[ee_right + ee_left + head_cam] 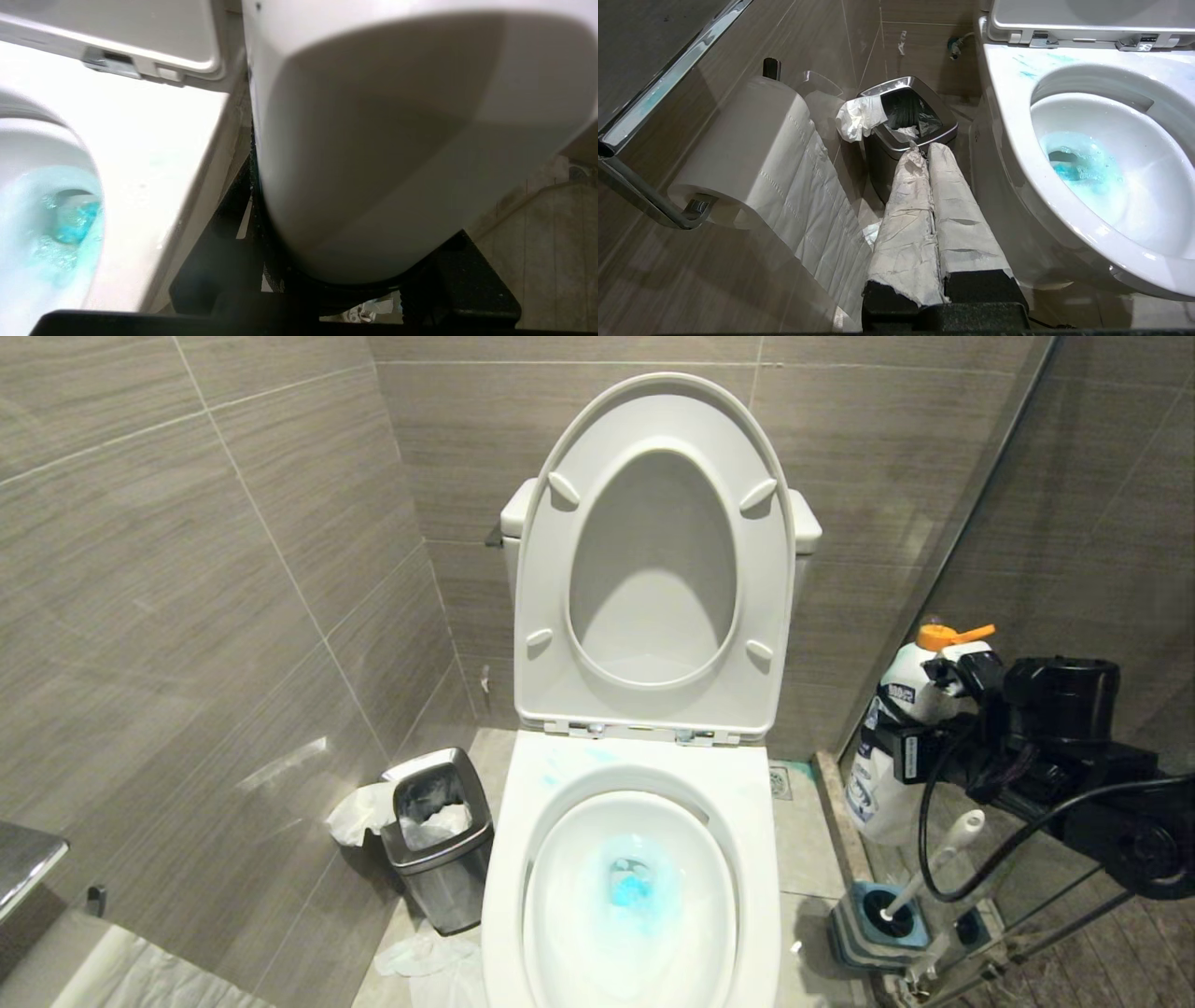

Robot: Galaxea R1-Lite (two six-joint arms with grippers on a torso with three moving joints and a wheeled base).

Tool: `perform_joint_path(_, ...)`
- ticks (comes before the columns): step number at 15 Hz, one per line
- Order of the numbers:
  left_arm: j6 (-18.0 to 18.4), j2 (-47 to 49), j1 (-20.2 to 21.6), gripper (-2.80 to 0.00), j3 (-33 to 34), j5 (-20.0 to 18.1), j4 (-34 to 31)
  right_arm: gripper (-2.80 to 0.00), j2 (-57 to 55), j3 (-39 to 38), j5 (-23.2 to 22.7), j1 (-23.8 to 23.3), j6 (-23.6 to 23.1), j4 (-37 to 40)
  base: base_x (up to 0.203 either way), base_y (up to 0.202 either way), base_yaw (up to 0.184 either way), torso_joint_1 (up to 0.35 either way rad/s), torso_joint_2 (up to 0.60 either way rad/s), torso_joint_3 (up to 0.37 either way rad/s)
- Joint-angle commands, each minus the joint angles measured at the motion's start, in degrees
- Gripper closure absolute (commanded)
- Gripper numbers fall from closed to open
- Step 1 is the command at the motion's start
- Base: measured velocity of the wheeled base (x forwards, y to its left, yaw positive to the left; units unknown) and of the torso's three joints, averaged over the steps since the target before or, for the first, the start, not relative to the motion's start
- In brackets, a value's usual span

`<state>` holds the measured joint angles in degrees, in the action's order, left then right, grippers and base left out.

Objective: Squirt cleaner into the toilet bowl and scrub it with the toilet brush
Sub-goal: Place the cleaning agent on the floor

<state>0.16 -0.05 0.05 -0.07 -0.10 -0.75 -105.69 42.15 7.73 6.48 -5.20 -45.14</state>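
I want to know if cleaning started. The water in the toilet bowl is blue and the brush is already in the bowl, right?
Not quite. The water in the toilet bowl is blue, but the toilet brush stands in its holder on the floor beside the toilet, as the head view shows.

One toilet bowl [631, 887] beside the right gripper [920, 719] — one cleaner [887, 747] bottle between its fingers, one toilet brush [924, 873] just below it in one holder [873, 933]. Across the bowl from it — one steel waste bin [439, 835], one paper roll [747, 154].
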Motion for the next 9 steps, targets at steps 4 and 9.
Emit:
perform_joint_path(4, -0.08, 0.05, 0.04, 0.0, -0.01, 0.01, -0.03, 0.0, -12.31, 5.34, -1.98, -3.11, -1.26, -6.57, 0.0, 0.0, 0.0, 0.0, 0.0, 0.0)
perform_joint_path(9, -0.08, 0.05, 0.03, 0.0, -0.01, 0.01, -0.04, 0.0, -15.81, 9.45, -2.28, -3.76, -1.26, -6.81, 0.0, 0.0, 0.0, 0.0, 0.0, 0.0)
